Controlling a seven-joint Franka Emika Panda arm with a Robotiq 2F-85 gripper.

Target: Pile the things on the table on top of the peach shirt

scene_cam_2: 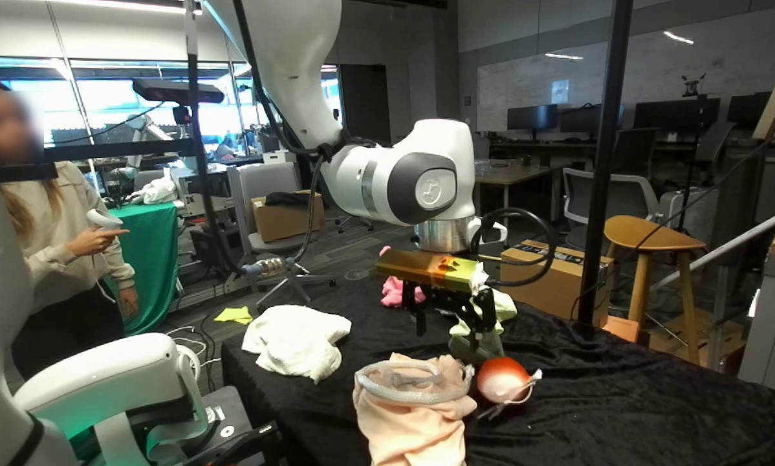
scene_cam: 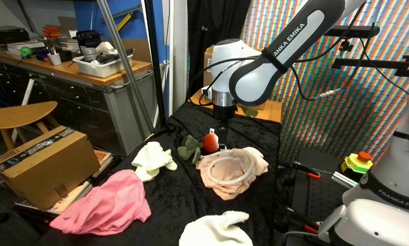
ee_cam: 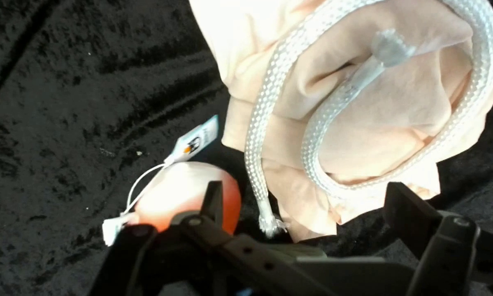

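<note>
1. At six o'clock from the peach shirt (scene_cam: 229,168), nearest in an exterior view, a white cloth (scene_cam: 216,230) lies in a soft heap on the black table (scene_cam: 172,208), its near end running out of view.
2. At eight o'clock, a bright pink garment (scene_cam: 112,205) spreads loosely over the table, well apart from the shirt.
3. At the clock's centre, the peach shirt lies crumpled on the table. A white rope (ee_cam: 314,131) is looped on top of it; in the wrist view, one frayed end reaches past the shirt's edge.
4. At nine o'clock, a pale yellow cloth (scene_cam: 152,159) sits bunched up near the pink garment, apart from the shirt.
5. At eleven o'clock, just beside the shirt, a red-and-white toy (scene_cam: 209,143) rests on the table. Dark green leaves (scene_cam: 189,148) lie against its nine o'clock side, and a small tag (ee_cam: 199,137) sits at its twelve o'clock side in the wrist view.
6. Toward twelve o'clock, the gripper (ee_cam: 306,197) points down from the arm (scene_cam: 295,41). Its jaws stand wide apart and hold nothing. In the wrist view, the finger (ee_cam: 215,201) at seven o'clock hides part of the toy, and the finger (ee_cam: 411,218) at four o'clock overlaps the shirt's edge.
7. Beyond the table, at nine o'clock, a cardboard box (scene_cam: 57,167) stands, and behind it, at ten o'clock, a wooden stool (scene_cam: 22,116).
8. Farthest back, also at ten o'clock, a workbench (scene_cam: 140,68) bears a white bin (scene_cam: 100,71) and a white cup (scene_cam: 55,59).
</note>
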